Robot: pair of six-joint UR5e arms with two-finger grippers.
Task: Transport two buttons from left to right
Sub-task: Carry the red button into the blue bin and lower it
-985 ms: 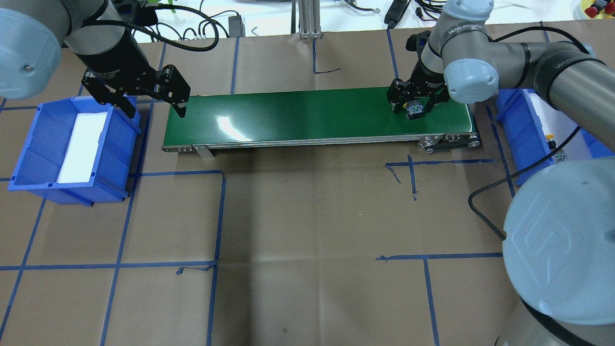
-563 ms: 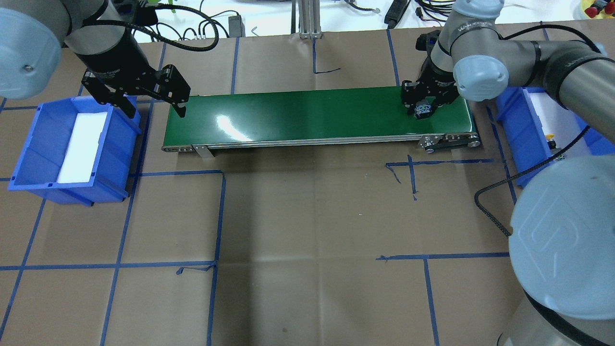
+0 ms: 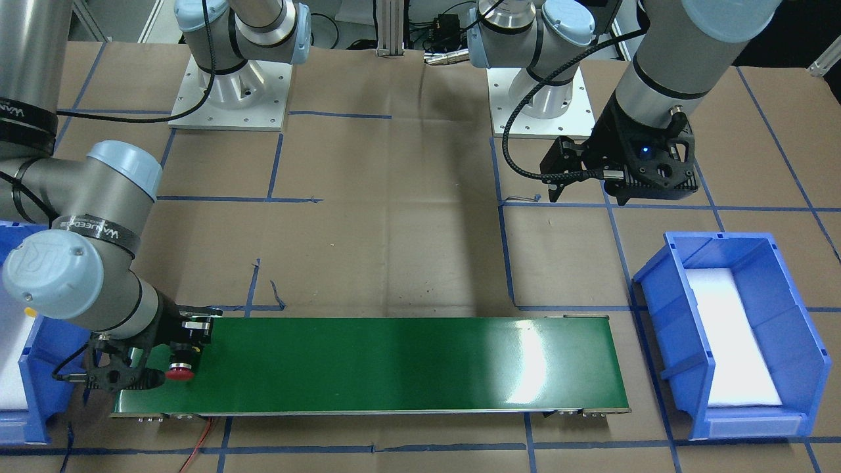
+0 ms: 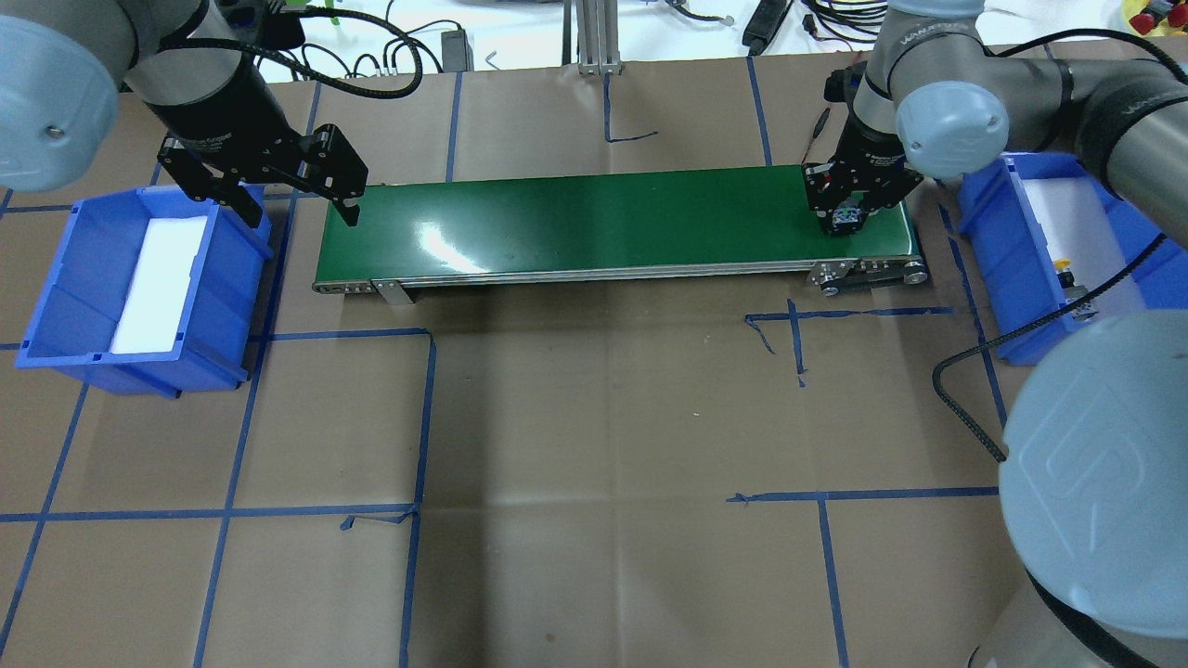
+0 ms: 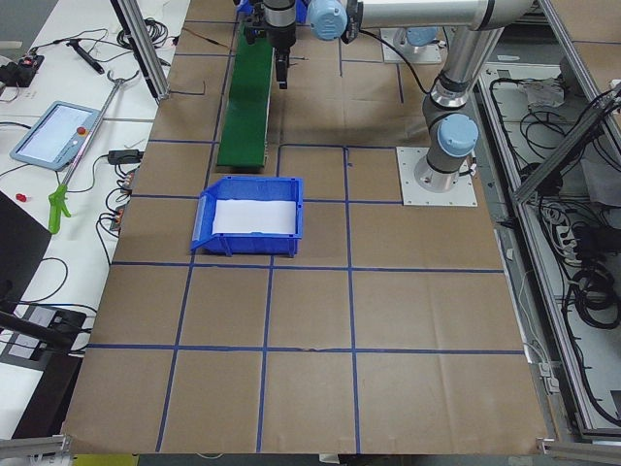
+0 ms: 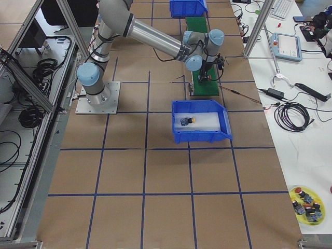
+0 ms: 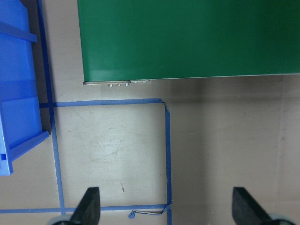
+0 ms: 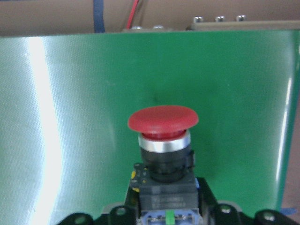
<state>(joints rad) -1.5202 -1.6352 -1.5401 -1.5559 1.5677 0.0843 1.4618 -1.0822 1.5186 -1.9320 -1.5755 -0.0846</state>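
My right gripper [image 4: 846, 215] is shut on the red button [image 8: 163, 119], red cap forward, and holds it over the right end of the green conveyor belt [image 4: 603, 218]. The red button also shows in the front view [image 3: 177, 373]. The yellow button [image 6: 187, 121] lies on white foam in the right blue bin [image 4: 998, 232]. My left gripper [image 4: 302, 211] is open and empty, between the left blue bin [image 4: 56, 278] and the belt's left end. Its wrist view shows its fingertips [image 7: 89, 206] wide apart above the paper.
The left bin holds only white foam. A yellow dish of spare buttons [image 6: 307, 204] sits on the far side table. An aluminium post [image 4: 594, 37] and cables stand behind the belt. Blue tape lines cross the brown paper.
My right gripper has moved right along the belt with the red button, towards the belt's right end. The left arm has not moved.
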